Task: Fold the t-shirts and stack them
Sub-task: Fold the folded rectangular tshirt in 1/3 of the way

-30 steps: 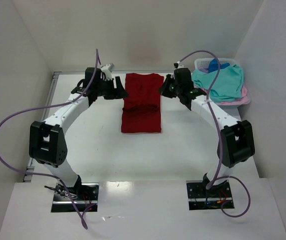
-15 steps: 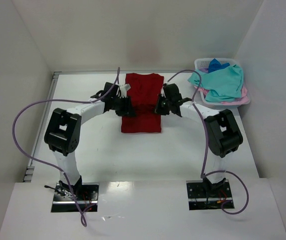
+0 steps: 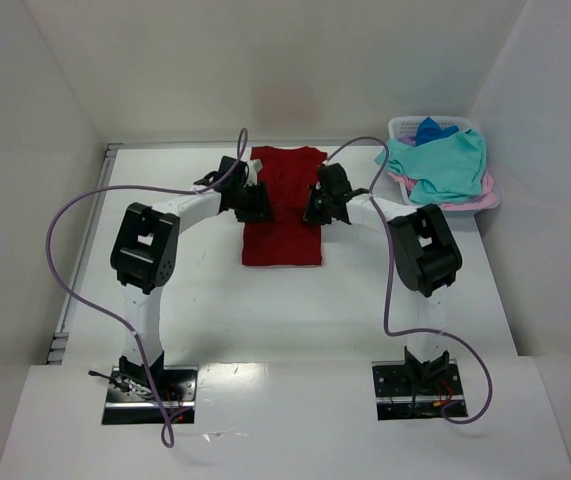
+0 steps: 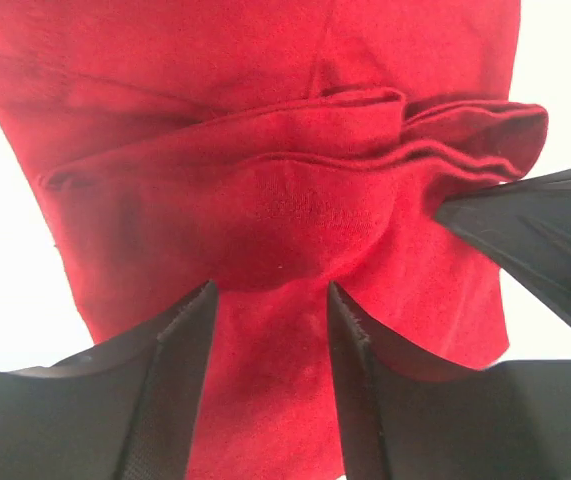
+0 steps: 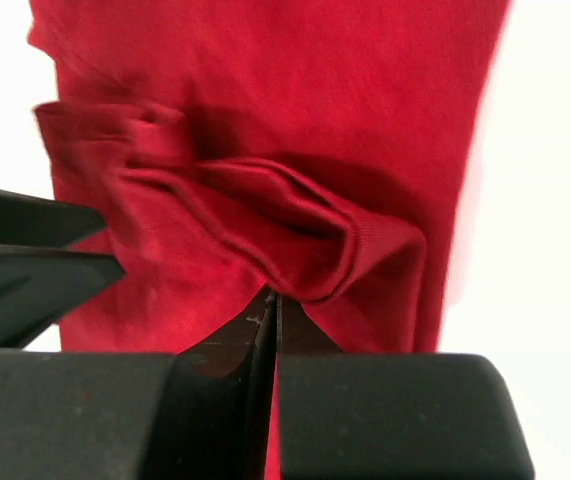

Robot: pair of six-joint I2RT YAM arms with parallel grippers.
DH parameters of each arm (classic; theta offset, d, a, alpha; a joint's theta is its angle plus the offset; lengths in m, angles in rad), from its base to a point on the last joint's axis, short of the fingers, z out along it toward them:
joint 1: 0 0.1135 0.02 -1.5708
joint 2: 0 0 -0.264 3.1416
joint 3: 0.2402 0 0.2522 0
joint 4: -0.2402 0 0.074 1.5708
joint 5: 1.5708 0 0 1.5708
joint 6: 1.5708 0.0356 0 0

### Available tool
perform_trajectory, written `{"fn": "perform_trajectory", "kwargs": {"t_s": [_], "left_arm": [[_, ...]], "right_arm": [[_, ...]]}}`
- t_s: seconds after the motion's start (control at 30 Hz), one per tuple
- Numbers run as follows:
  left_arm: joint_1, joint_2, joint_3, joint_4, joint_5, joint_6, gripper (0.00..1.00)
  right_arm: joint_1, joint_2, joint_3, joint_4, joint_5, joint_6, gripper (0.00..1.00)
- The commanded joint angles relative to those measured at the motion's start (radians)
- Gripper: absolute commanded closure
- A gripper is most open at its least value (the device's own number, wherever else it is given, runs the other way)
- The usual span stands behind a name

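The red t-shirt (image 3: 283, 230) lay flat at mid-bench (image 3: 205, 300), its long axis running away from the arm bases, with a bunched cross-fold ridge near mid-length. The left end effector (image 3: 256, 204) was at the ridge's left end and the right end effector (image 3: 312, 208) at its right end, both equally near.

Left: fingers part-way apart, cloth showing in the gap, ridge just beyond the tips; grip not confirmed.

Right: fingers closed together, tips touching the ridge; whether cloth was pinched was unclear.

Judgement: the next move depends on carrying the ridge along the long axis.

The basket (image 3: 402, 125), in the far right corner, held a teal shirt (image 3: 447, 162) on top, a blue shirt (image 3: 429, 130) and a pink shirt (image 3: 471, 201).
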Motion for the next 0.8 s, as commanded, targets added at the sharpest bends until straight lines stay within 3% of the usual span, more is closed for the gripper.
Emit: {"fn": "perform_trajectory", "kwargs": {"t_s": [0.0,0.3,0.4,0.5,0.77], "left_arm": [[-0.003,0.016,0.066,-0.002,-0.062,0.0,0.43],[0.017,0.073,0.148,-0.032,-0.124,0.036,0.31],[0.026,0.073,0.175,-0.032,-0.151,0.047,0.19],[0.045,0.05,0.188,-0.043,-0.173,0.056,0.0],[0.074,-0.063,0.178,-0.062,-0.204,0.096,0.0]], "right_arm": [[0.005,0.023,0.086,0.017,0.037,-0.018,0.97],[-0.004,0.095,0.161,0.017,0.101,-0.038,0.95],[-0.024,0.121,0.207,0.017,0.127,-0.057,0.95],[-0.062,0.132,0.243,0.017,0.152,-0.066,0.95],[-0.148,0.108,0.322,-0.015,0.141,-0.066,0.92]]}}
